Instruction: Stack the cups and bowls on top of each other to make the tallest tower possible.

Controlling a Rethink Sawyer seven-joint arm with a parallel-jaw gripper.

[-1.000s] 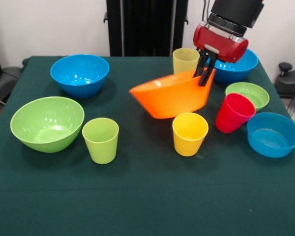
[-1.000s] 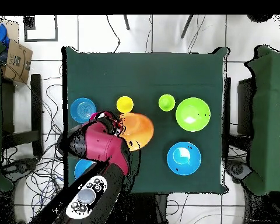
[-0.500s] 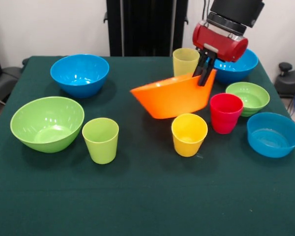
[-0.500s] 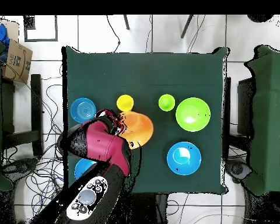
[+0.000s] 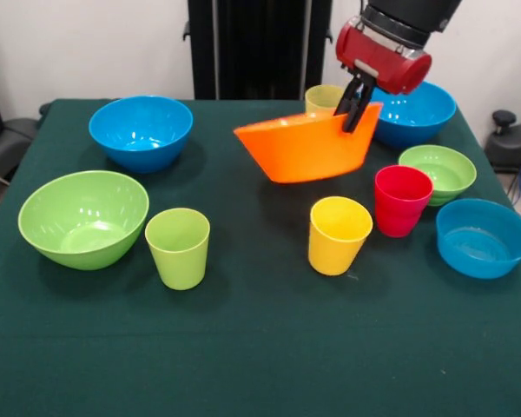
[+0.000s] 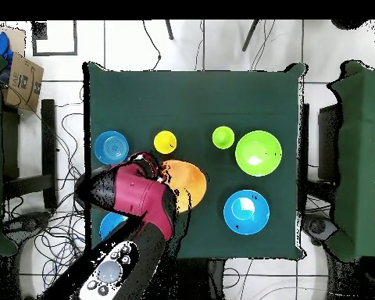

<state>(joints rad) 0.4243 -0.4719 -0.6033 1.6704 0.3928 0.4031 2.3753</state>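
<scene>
Orange bowl (image 5: 308, 148) now lifted higher off table (image 5: 243, 347), tilted; fingers (image 5: 351, 109) pinch its rim.

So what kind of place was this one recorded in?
Most likely a robotics lab or test room, not a home. The table wears a dark green cloth on a white tiled floor strewn with loose cables, a cardboard box sits at one side, and the gripper holds an orange bowl.
</scene>
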